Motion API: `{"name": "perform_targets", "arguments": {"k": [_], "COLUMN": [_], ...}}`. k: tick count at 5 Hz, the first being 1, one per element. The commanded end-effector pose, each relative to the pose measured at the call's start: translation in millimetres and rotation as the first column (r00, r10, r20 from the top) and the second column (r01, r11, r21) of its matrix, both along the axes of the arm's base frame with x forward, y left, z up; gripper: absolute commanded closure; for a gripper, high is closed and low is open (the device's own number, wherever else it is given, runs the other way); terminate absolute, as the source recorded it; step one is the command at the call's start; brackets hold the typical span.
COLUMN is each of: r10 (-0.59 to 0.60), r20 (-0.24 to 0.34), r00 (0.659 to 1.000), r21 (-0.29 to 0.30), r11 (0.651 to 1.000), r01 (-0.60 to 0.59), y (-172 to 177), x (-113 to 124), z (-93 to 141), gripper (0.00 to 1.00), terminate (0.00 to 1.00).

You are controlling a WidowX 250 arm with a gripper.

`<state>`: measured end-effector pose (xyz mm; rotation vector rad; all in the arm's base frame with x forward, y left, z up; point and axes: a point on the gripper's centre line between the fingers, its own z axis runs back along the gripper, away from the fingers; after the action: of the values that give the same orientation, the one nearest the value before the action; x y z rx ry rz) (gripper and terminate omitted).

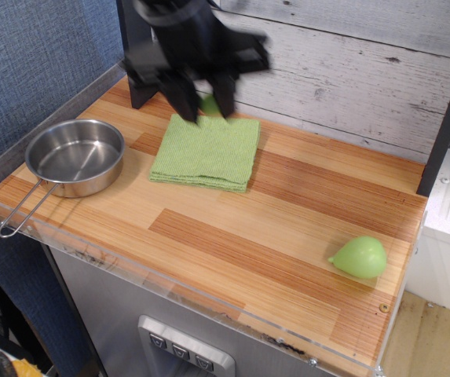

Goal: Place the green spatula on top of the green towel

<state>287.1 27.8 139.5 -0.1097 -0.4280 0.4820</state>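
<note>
I grip the green spatula [208, 103], only a lime sliver showing between my blurred claw [204, 104] fingers, above the far edge of the green towel [206, 152], so I should come nearer, over its middle, and descend low before letting go.

I count one folded light-green ribbed towel [206, 151], one round stainless-steel pan with a wire handle [74, 157], one light-green pear-shaped object [360, 257], one black robot gripper [204, 96], and one lime-green item [208, 104], partly hidden between its fingers.
</note>
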Motion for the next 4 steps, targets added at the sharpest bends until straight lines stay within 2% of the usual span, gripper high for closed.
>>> {"name": "perform_targets", "arguments": {"k": [1,2,4], "r10": [0.132,0.158,0.154], "r20": [0.021,-0.017,-0.109], "r00": [0.991,0.987,0.982], "r21": [0.025,0.039,0.07], "r11": [0.991,0.987,0.987], "r01": [-0.133,-0.157,-0.147], "y": [50.5,57.4,53.3], "x": [29.4,41.3,44.2], "z": [-2.7,-23.6,-72.2], "gripper": [1.0,1.0,1.0], "terminate": [0.0,0.0,0.0]}}
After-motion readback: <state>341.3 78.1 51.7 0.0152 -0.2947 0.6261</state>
